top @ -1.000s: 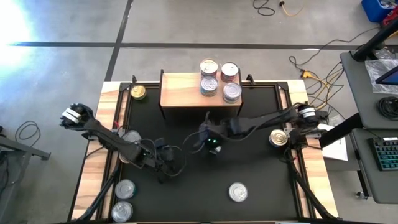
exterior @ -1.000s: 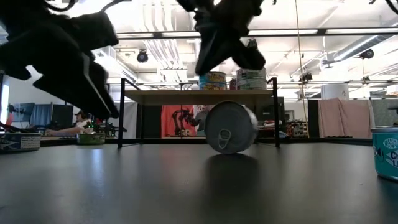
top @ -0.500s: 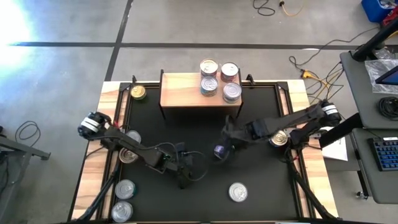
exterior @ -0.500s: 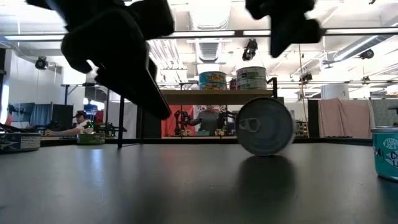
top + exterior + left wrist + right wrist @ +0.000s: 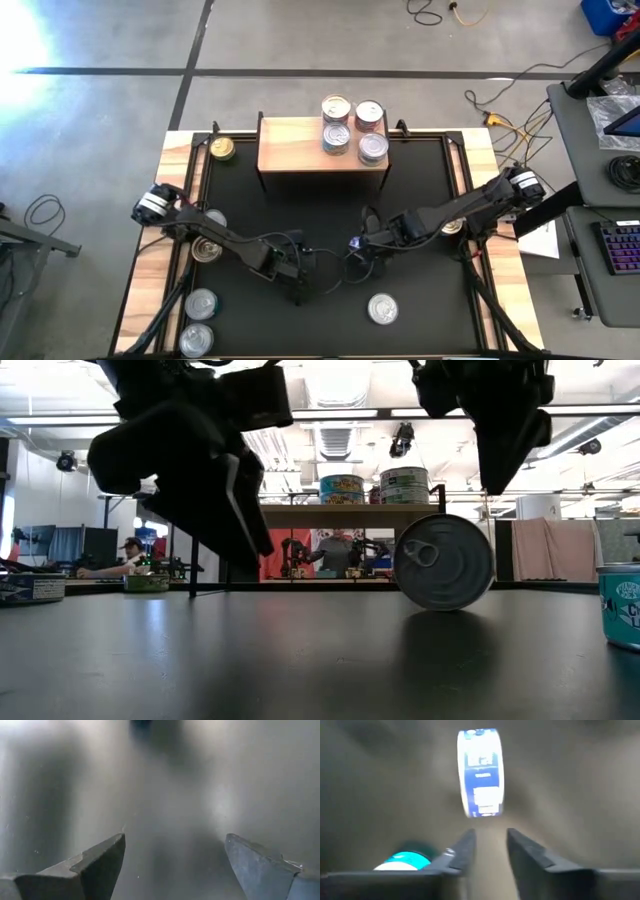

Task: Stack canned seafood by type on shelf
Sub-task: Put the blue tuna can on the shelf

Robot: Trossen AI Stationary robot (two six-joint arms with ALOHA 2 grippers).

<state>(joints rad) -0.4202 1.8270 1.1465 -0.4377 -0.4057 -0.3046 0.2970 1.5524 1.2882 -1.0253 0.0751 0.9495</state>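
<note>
A blue-labelled tin [image 5: 354, 243] stands on its rim on the black mat, silver lid facing the near edge [image 5: 443, 561]. My right gripper [image 5: 491, 845] hovers just above and beside it, open by a narrow gap, touching nothing; the right wrist view shows the tin [image 5: 480, 772] ahead of the fingers. My left gripper [image 5: 300, 283] hangs wide open [image 5: 175, 860] over bare mat to the tin's left. The light-wood shelf [image 5: 300, 150] stands at the far edge, with several tins [image 5: 337, 137] on its right half.
A gold tin [image 5: 222, 148] lies left of the shelf. Several silver tins [image 5: 200, 302] lie along the left edge, one [image 5: 382, 309] near the front middle, one [image 5: 452, 224] under the right arm. A teal tin [image 5: 620, 605] stands at the right.
The tin on its rim has rolled toward the table's right and near edge. My right gripper has followed it the same way, pulling back from the mat's middle and staying above it. My left gripper has swung rightward and nearer, toward the mat's front middle.
</note>
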